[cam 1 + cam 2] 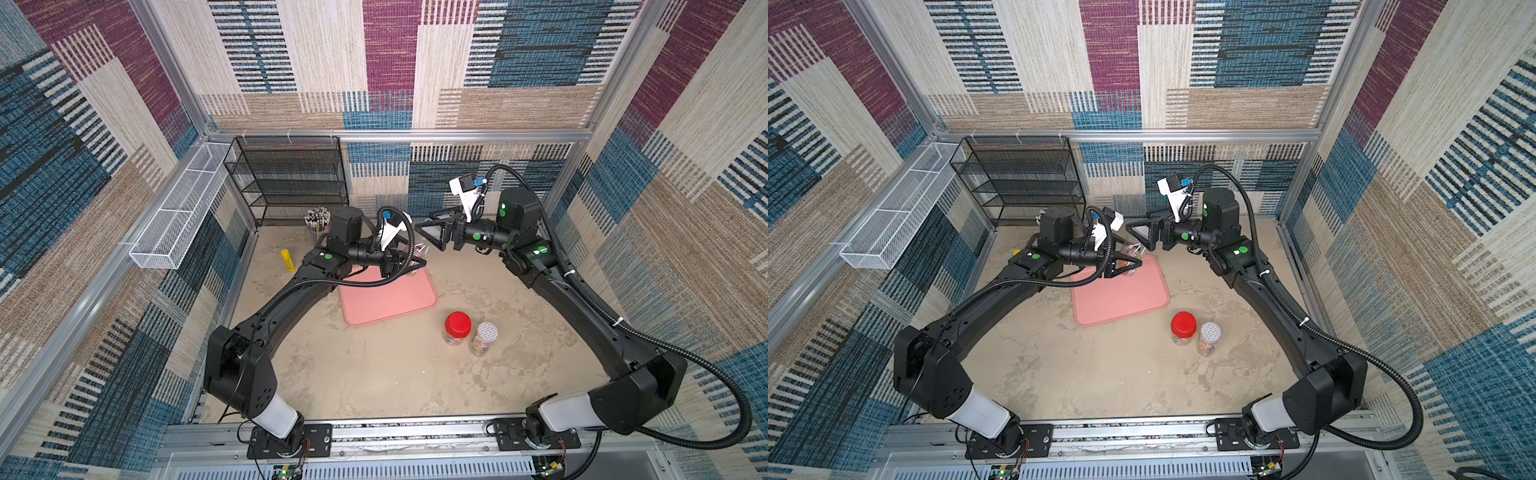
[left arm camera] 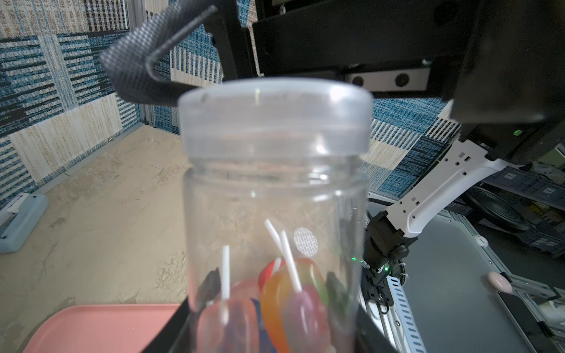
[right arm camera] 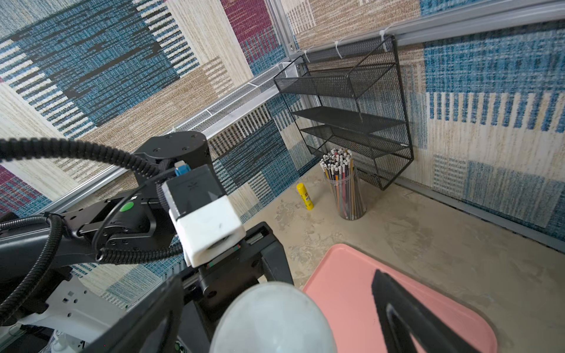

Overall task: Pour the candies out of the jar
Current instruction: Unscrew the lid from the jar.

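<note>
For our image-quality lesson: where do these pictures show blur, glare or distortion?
Left wrist: the lid is blurred, too close, and the jar carries glare spots. Right wrist: the lid is a soft grey blob. Both top views: frame posts splay outward.

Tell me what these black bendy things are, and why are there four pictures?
They are two black robot arms with pinching grippers. Two pictures look down from above; the other two come from little cameras on each arm's wrist. The left gripper pinches a clear plastic jar with its cloudy lid on and colourful lollipop candies inside. The right gripper stands open around the lid. On the sandy table sit a pink tray, a red-lidded jar and a grey-lidded jar.
</note>
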Robot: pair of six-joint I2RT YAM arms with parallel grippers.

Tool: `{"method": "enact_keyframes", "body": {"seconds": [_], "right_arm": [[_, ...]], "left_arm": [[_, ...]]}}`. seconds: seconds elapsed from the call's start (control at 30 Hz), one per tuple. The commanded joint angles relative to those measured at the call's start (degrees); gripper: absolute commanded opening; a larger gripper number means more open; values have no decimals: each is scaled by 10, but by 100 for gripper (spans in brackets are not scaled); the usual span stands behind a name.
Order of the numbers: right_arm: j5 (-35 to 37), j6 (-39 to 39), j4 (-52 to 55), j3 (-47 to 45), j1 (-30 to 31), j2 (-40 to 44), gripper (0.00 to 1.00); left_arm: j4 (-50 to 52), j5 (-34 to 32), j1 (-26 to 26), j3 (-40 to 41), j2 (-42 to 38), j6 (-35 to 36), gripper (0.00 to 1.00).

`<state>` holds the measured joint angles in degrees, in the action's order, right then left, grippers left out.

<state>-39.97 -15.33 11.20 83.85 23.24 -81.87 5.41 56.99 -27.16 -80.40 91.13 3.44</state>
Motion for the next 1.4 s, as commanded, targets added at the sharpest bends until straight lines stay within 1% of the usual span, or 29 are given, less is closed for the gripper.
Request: {"method": "enact_keyframes", "body": {"seconds": [0.0,0.63,0.9,1.03,1.07,1.17,1.2,1.27,1.37], "right_arm": [[27,-1,6,-2,2,0,95],[39,-8,3,-6,2,6,62],[55,-4,5,1,2,11,56],[48,0,8,7,2,8,57],[44,2,9,7,2,7,60],[48,9,15,2,2,6,80],[51,10,15,-1,2,8,84],[51,11,13,-8,4,11,87],[51,10,14,-15,6,10,87]], "left_arm": [[-12,-1,0,0,0,7,0],[-17,-17,0,3,2,1,0],[-13,-18,0,3,6,-1,0],[-13,-20,0,5,6,-1,0],[-13,-20,0,5,5,0,0],[-13,-22,0,4,3,2,0],[-12,-23,0,3,2,2,0],[-12,-24,0,2,3,3,0],[-13,-23,0,1,3,2,0]]}}
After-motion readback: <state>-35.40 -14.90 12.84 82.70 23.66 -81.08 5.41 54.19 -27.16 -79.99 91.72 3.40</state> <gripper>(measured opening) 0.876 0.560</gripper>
